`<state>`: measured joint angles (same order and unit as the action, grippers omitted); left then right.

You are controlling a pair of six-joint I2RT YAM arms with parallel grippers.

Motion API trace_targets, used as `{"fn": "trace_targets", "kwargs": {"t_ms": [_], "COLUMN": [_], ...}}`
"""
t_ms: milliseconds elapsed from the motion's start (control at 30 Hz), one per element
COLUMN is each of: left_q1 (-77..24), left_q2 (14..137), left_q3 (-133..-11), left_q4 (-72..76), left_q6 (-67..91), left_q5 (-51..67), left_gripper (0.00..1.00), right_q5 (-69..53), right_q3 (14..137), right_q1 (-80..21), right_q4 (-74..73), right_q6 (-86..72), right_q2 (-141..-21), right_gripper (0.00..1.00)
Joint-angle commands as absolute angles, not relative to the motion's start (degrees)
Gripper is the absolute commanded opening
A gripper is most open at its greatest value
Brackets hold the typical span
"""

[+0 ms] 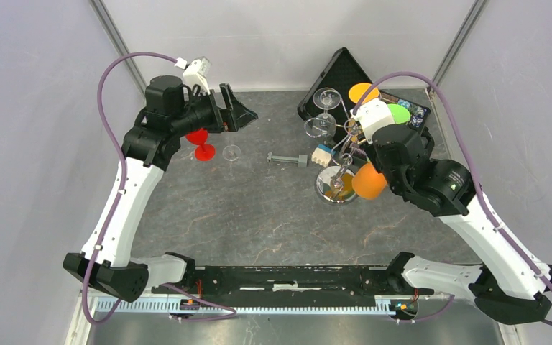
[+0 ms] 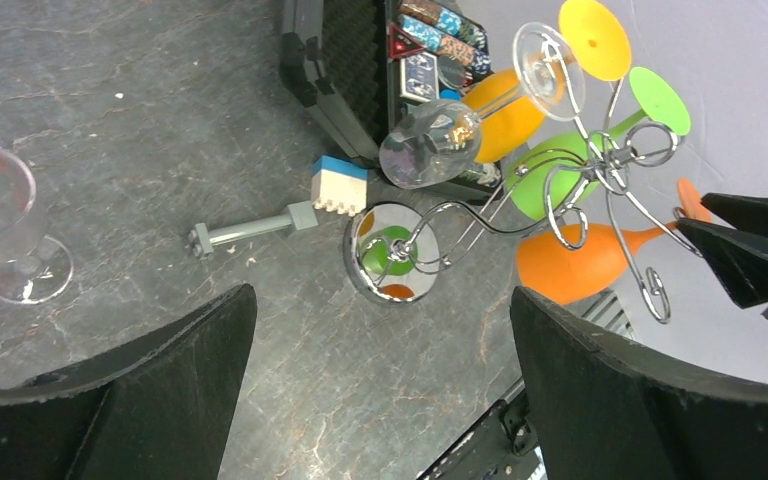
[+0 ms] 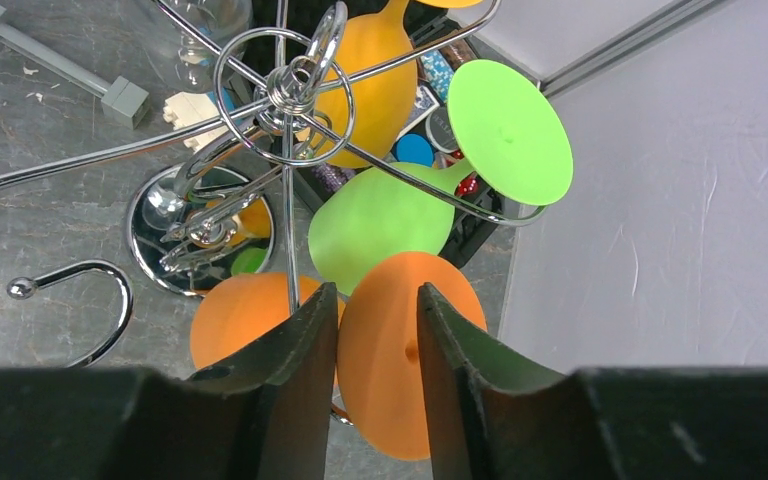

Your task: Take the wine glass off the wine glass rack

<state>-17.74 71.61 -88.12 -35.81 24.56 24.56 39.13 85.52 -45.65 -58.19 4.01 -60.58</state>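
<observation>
Jaws of the right gripper [image 3: 375, 295] stand narrow about the foot of the orange wine glass [image 2: 572, 265], hung inverted on the wine glass rack [image 3: 292, 92] right of centre in the overhead view, contact not determinable; left gripper [image 1: 241, 108], upper left, gapes wide and holds nothing.

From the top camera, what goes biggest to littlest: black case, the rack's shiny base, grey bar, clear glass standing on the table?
1. black case
2. shiny base, partly hidden
3. grey bar and clear glass: too alike to rank
</observation>
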Motion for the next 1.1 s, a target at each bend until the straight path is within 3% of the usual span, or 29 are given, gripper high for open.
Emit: {"fn": "trace_targets", "kwargs": {"t_ms": [0, 100, 267, 433, 567, 867, 1067], "left_q1": [-17.58, -17.58, -17.58, -17.57, -17.58, -17.58, -17.49], "left_q2": [70.49, 70.58, 70.85, 71.08, 70.98, 71.36, 71.76], "left_q3": [-89.95, -89.83, -89.82, -89.98, -89.99, -89.84, -89.65], "left_q4": [-36.99, -37.22, -37.44, -37.75, -38.12, -38.15, -38.1], "left_q6": [20.74, 20.5, 20.19, 19.91, 19.69, 19.69, 19.59], "left_q5": [22.59, 22.52, 22.32, 22.29, 22.07, 21.98, 21.95], "left_gripper": [1.0, 1.0, 1.0, 1.0, 1.0, 1.0, 1.0], "right_q5": [41.82, 41.91, 40.45, 41.58, 41.43, 42.49, 41.67], "right_q3": [86.4, 86.13, 87.0, 86.69, 85.17, 85.11, 88.26], "right_q1": [-45.75, -45.71, -45.79, -45.99, -46.57, -47.0, -47.37], "right_q4": [-59.04, -59.08, -59.5, -59.59, -59.5, -59.33, -59.97], "right_q6": [6.0, 7.78, 10.79, 13.37, 14.87, 15.8, 16.35], "right_q2": [-60.33, -60.12, -59.73, -59.12, -58.49, -58.88, -59.38], "right_gripper": [0.38, 0.36, 0.43, 0.43, 0.34, 0.01, 0.0]}}
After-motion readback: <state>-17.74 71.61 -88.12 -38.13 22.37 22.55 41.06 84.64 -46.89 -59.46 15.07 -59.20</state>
